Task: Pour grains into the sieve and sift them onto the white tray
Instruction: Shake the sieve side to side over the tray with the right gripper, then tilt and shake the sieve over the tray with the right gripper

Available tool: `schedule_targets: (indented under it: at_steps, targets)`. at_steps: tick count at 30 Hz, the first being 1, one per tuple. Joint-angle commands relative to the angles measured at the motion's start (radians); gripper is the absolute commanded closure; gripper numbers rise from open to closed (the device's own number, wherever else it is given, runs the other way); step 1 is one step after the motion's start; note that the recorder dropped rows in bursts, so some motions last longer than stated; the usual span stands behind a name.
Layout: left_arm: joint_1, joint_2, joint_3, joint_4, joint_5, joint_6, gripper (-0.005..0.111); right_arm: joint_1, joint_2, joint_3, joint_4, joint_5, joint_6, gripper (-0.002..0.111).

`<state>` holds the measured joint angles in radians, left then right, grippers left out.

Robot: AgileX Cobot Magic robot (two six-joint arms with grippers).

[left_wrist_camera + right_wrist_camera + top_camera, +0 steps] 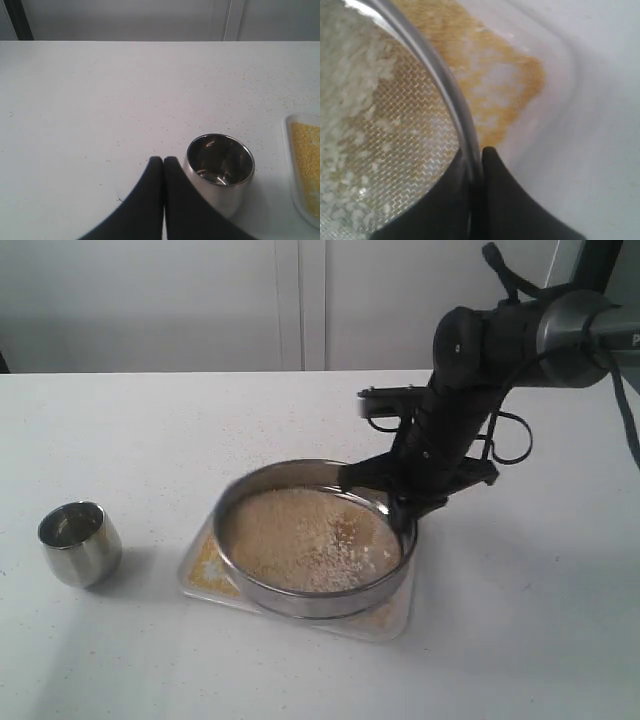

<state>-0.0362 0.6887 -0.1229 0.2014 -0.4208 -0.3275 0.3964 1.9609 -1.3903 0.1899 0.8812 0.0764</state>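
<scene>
The sieve (316,592) sits over the white tray (392,625) in the middle of the table. My right gripper (402,502) is shut on the sieve's rim (445,85) at its far right side, one finger inside and one outside. Pale grains (300,540) cover the mesh (415,125). Fine yellow meal (485,75) lies on the tray under the sieve, and shows at the tray's corner (305,155) in the left wrist view. My left gripper (163,160) is shut on nothing, held in the air short of the steel cup (220,165); it is out of sight in the exterior view.
The steel cup (80,542) stands upright on the table, left of the tray, with nothing visible inside. Scattered grains dot the white tabletop (100,100). A pale wall runs behind the table's far edge.
</scene>
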Motion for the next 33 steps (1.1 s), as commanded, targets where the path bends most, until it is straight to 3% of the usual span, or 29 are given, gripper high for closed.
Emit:
schedule_targets:
  at_steps: [1,4,7,9,11,14,16,19,22,25,27,30,33]
  targets:
    - [0.002,-0.009,0.007,0.002,-0.005,-0.005,0.107,-0.034,-0.013,-0.003,-0.110,-0.229,0.317,0.108]
    - [0.002,-0.009,0.007,0.002,-0.005,-0.005,0.107,-0.019,-0.015,-0.031,0.093,-0.199,0.115,0.108]
    - [0.002,-0.009,0.007,0.002,-0.005,-0.005,0.107,-0.008,-0.021,-0.039,0.090,0.022,-0.132,0.108]
    - [0.002,-0.009,0.007,0.002,-0.005,-0.005,0.107,-0.010,-0.028,-0.017,-0.026,0.053,-0.071,0.108]
    - [0.002,-0.009,0.007,0.002,-0.005,-0.005,0.107,-0.020,-0.025,-0.006,-0.137,-0.038,0.117,0.108]
    - [0.002,-0.009,0.007,0.002,-0.005,-0.005,0.107,-0.024,-0.012,-0.010,-0.064,-0.232,0.254,0.108]
    - [0.002,-0.009,0.007,0.002,-0.005,-0.005,0.107,-0.005,-0.005,-0.025,0.097,-0.206,0.090,0.108]
    - [0.002,-0.009,0.007,0.002,-0.005,-0.005,0.107,0.011,-0.007,-0.032,0.109,-0.007,-0.121,0.108]
    - [0.002,-0.009,0.007,0.002,-0.005,-0.005,0.107,0.011,-0.009,-0.007,-0.062,0.061,-0.076,0.108]
    - [0.002,-0.009,0.007,0.002,-0.005,-0.005,0.107,0.004,-0.007,0.000,-0.190,-0.094,0.173,0.108]
    - [0.002,-0.009,0.007,0.002,-0.005,-0.005,0.107,0.002,-0.003,-0.008,-0.121,-0.210,0.251,0.108]
    - [0.002,-0.009,0.007,0.002,-0.005,-0.005,0.107,0.020,0.003,-0.035,0.121,-0.196,0.043,0.108]
    - [0.002,-0.009,0.007,0.002,-0.005,-0.005,0.107,0.030,-0.001,-0.041,0.094,0.018,-0.124,0.108]
